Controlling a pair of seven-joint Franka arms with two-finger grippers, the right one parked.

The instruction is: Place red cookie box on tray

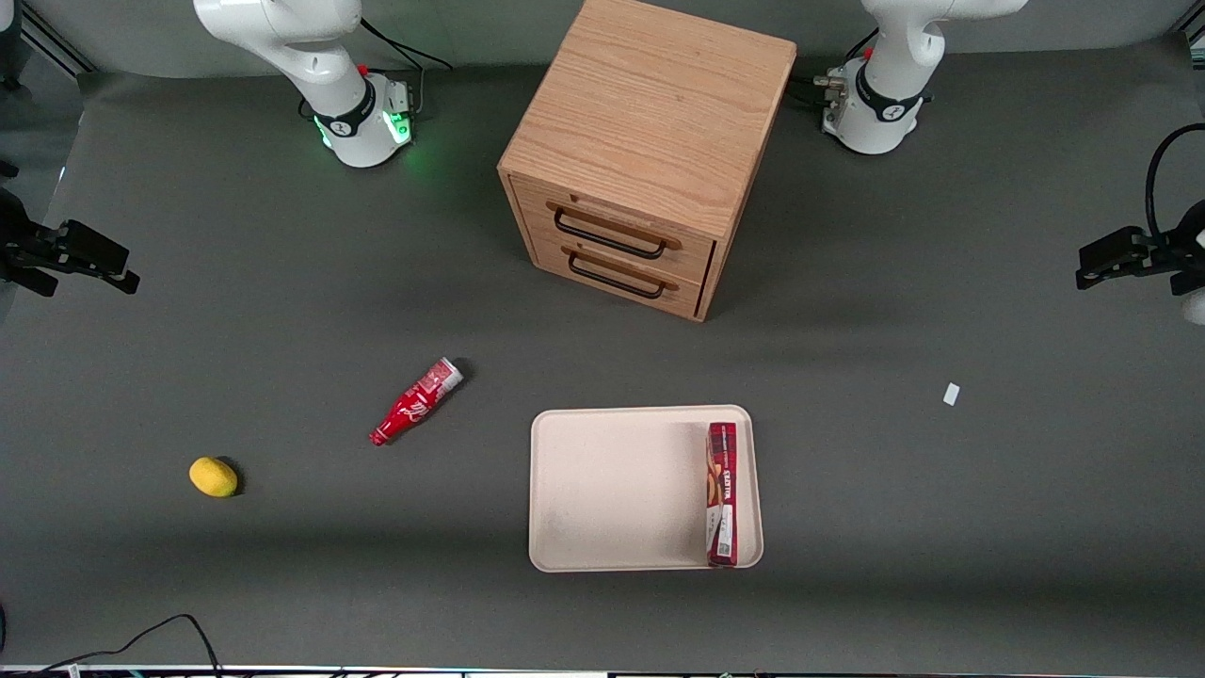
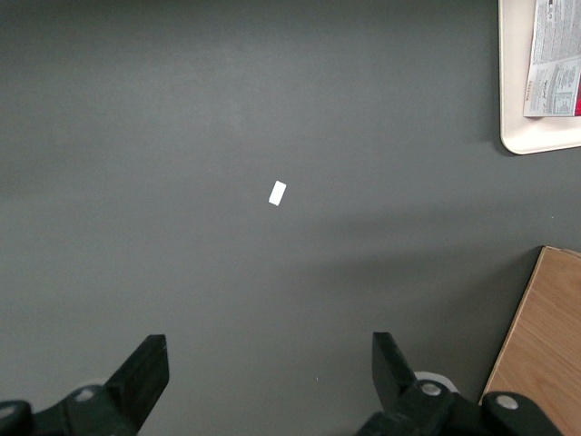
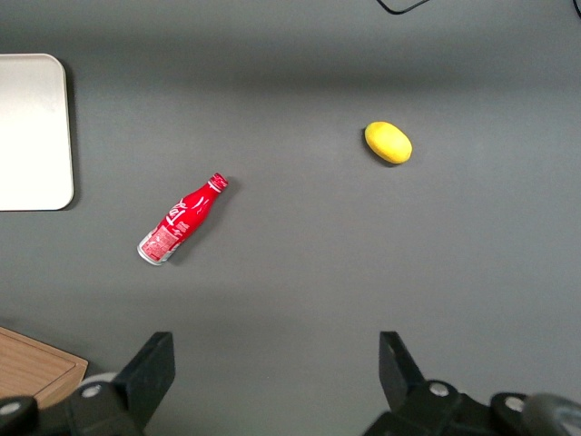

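Box: your long slim dark-red cardboard cookie box (image 1: 722,493) lies inside flat beige rectangular tray (image 1: 612,490), along the rim toward working arm's end, long axis running toward front cam | L gripper (image 1: 1120,256) spread, empty, up over bare mat, well apart from box | Judged: placed, no reach needed.

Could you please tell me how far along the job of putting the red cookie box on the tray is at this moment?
It looks done: the red cookie box lies inside the tray, along the rim at the working arm's end. Nothing is in hand: the left gripper is open and empty, above bare table near a small white scrap, well apart from the tray. Nothing appears to be left, judging by how the box lies.
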